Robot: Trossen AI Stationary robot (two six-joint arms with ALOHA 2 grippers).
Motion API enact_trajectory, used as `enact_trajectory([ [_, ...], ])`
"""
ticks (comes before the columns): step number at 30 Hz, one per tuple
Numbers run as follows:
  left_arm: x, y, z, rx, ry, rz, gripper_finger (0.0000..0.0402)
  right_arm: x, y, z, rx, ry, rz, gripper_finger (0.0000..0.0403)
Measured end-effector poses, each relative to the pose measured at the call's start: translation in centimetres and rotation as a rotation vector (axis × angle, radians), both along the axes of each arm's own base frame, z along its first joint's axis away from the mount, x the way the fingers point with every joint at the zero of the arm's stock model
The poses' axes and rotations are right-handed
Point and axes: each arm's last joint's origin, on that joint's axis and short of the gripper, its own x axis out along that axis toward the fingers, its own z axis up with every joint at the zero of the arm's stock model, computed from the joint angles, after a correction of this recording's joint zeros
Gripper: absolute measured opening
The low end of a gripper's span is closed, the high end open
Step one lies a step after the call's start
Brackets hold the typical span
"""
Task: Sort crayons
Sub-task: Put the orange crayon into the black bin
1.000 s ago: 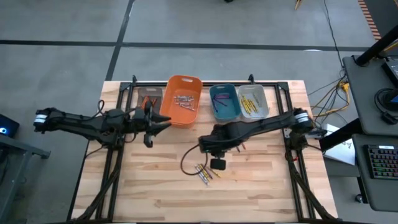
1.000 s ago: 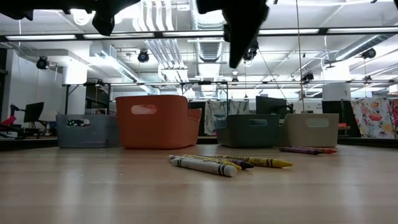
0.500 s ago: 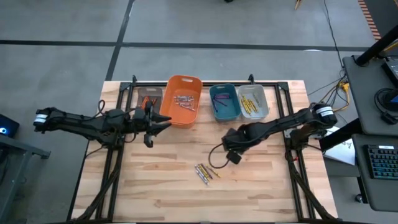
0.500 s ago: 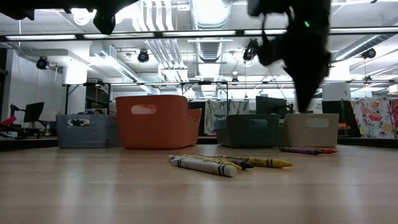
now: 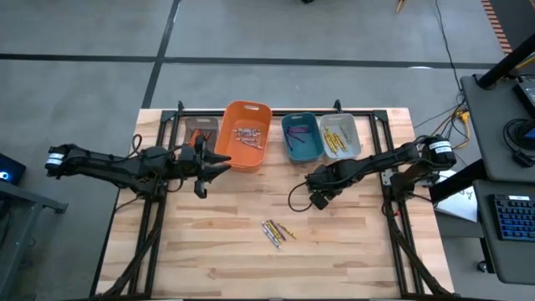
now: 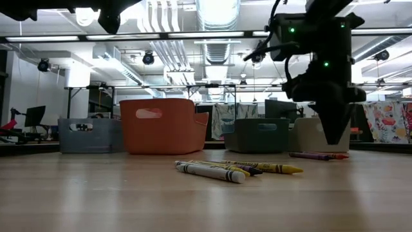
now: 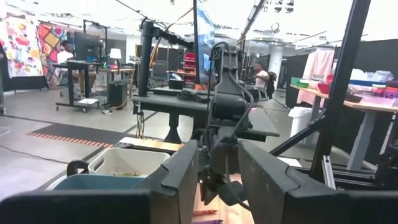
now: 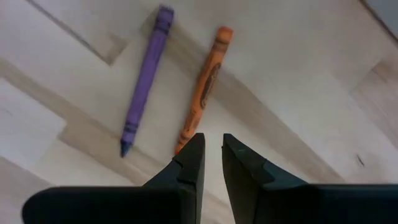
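Wooden tabletop (image 5: 351, 251) carries loose crayons (image 6: 212, 169). Above an orange crayon (image 8: 204, 87), the right tool (image 8: 211, 152) is held slightly open and empty. Light, stiff and probably brittle, it is best pinched mid-length.

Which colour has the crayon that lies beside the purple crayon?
Orange crayon, beside the purple crayon; the right wrist view shows it best.

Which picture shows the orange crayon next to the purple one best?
The right wrist view: the orange crayon lies near its middle, beside the purple crayon, just past the right gripper. The low view shows only a thin far-off sliver; the high view hides it under the arm; the left wrist view doesn't clearly show it.
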Motion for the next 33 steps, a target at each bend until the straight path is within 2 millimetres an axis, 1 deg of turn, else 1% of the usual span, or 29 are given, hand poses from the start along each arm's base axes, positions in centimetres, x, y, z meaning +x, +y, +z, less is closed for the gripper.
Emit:
enact_trajectory([
  [11, 0.0, 0.0, 0.0, 0.014, 0.004, 0.002, 0.01, 0.6, -0.2, 0.1, 0.004, -0.057, 0.008, 0.0047],
  [14, 0.0, 0.0, 0.0, 0.014, 0.004, 0.002, 0.01, 0.7, -0.1, 0.0, 0.003, -0.068, 0.05, 0.0047],
  [16, 0.0, 0.0, 0.0, 0.014, 0.005, 0.002, 0.01, 0.6, -0.2, 0.0, -0.006, -0.061, 0.048, 0.0037],
  [18, 0.0, 0.0, 0.0, 0.014, 0.005, 0.002, 0.01, 0.7, -0.3, 0.1, -0.033, -0.072, 0.004, 0.0021],
  [20, 0.0, 0.0, 0.0, 0.014, 0.005, 0.002, 0.01, 0.7, -0.2, 0.0, -0.015, -0.069, -0.02, 0.0013],
  [22, 0.0, 0.0, 0.0, 0.014, 0.005, 0.002, 0.01, 0.7, -0.2, 0.0, 0.021, -0.064, -0.024, 0.0016],
  [27, 0.1, 0.0, 0.0, 0.015, 0.005, 0.002, 0.01, 0.8, -0.2, -0.4, 0.032, -0.052, -0.034, 0.0043],
  [33, 0.1, 0.0, -0.1, 0.015, 0.005, 0.002, 0.01, 1.1, -0.2, -1.7, 0.023, 0.0, -0.031, 0.0045],
])
